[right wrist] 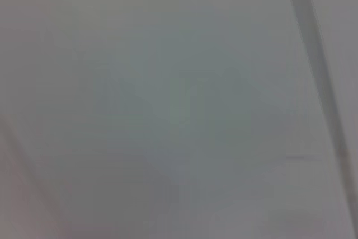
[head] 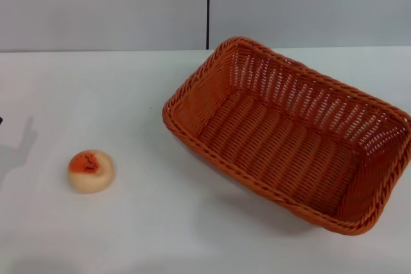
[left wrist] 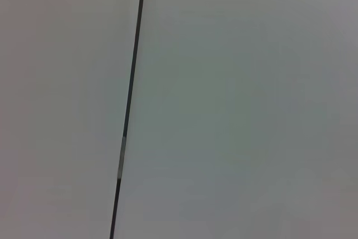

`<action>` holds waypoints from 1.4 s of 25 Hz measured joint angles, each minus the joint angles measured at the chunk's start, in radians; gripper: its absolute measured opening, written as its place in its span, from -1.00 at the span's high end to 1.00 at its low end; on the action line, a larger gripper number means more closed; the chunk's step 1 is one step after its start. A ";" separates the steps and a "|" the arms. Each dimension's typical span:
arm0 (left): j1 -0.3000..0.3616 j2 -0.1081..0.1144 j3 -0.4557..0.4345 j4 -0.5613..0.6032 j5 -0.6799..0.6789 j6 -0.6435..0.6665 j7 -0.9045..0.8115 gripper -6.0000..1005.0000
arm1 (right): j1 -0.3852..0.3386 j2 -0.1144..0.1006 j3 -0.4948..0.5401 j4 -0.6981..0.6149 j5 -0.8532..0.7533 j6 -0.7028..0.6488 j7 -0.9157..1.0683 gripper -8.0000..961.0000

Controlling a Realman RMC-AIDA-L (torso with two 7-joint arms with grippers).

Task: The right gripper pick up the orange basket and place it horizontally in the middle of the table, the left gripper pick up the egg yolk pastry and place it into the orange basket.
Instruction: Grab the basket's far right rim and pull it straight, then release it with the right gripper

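Observation:
The orange basket (head: 289, 136) lies on the white table (head: 128, 101), right of centre, turned at an angle with one corner toward the back wall; nothing is in it. The egg yolk pastry (head: 90, 170), a pale round bun with an orange-red top, sits alone on the table at the front left. Neither gripper shows in the head view; only a faint shadow falls on the table at the far left edge. Both wrist views show just grey wall with a dark seam.
A grey wall with a vertical dark seam (head: 208, 8) stands behind the table. Bare white tabletop lies between the pastry and the basket and along the front edge.

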State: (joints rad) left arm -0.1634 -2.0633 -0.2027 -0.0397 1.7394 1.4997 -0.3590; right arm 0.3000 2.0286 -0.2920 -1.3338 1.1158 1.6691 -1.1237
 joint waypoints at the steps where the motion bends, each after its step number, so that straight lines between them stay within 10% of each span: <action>1: -0.002 0.000 0.000 0.000 0.000 -0.005 0.000 -0.61 | 0.013 -0.024 -0.061 -0.018 -0.019 0.009 0.057 -0.72; 8: -0.002 0.001 0.000 0.000 0.000 -0.008 -0.004 -0.61 | 0.209 -0.211 -0.301 0.118 -0.158 0.139 0.284 -0.72; 14: 0.004 0.002 0.000 0.000 0.000 -0.008 -0.002 -0.61 | 0.392 -0.254 -0.342 0.292 -0.387 0.174 0.299 -0.72; 21: 0.012 0.002 0.000 0.002 0.000 -0.008 0.000 -0.61 | 0.537 -0.223 -0.397 0.414 -0.546 0.139 0.291 -0.72; 35: 0.020 0.003 -0.007 0.020 -0.006 -0.005 -0.006 -0.61 | 0.589 -0.104 -0.437 0.534 -0.546 -0.082 0.235 -0.72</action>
State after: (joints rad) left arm -0.1431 -2.0604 -0.2096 -0.0199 1.7335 1.4946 -0.3654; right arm 0.8895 1.9242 -0.7288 -0.7997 0.5693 1.5869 -0.8890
